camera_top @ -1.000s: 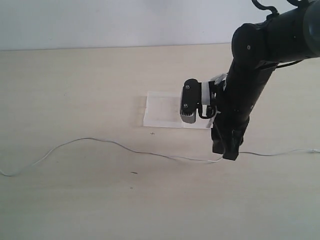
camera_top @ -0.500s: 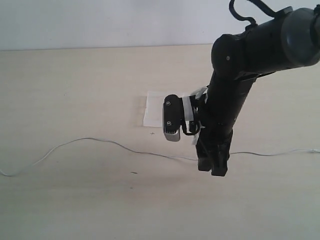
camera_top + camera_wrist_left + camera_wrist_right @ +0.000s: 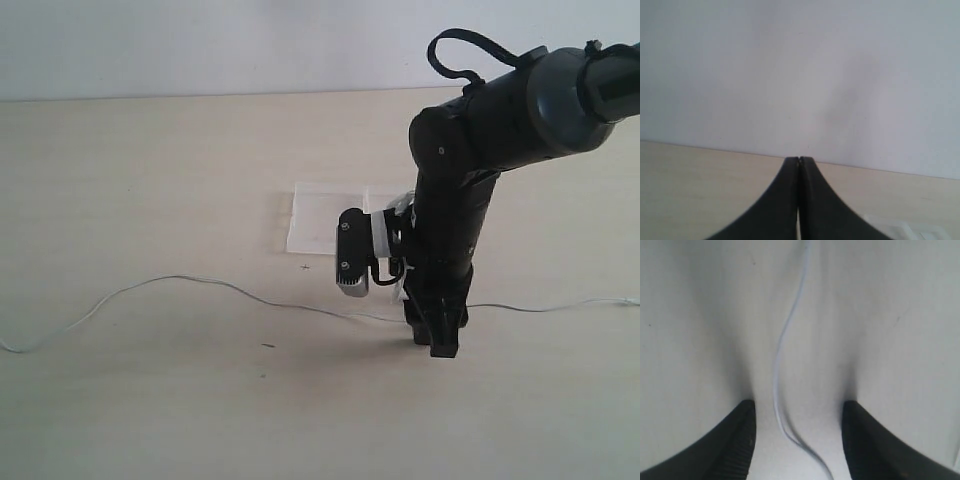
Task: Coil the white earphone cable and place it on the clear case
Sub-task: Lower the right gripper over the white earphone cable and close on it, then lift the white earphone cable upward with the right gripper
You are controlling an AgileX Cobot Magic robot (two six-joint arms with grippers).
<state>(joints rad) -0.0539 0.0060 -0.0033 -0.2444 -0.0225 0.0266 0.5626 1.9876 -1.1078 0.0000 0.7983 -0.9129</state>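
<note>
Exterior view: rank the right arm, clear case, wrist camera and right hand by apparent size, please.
1. right arm, clearly largest.
2. clear case, though partly hidden behind the arm.
3. wrist camera and right hand: about alike, so unranked.

Light wood table (image 3: 150, 160), white earphone cable (image 3: 200, 280) strung flat across the lower middle, clear case (image 3: 315, 215) lying mid-frame just above it.

Pale table (image 3: 150, 400) and white wall (image 3: 200, 40) suggest a lab.
</note>
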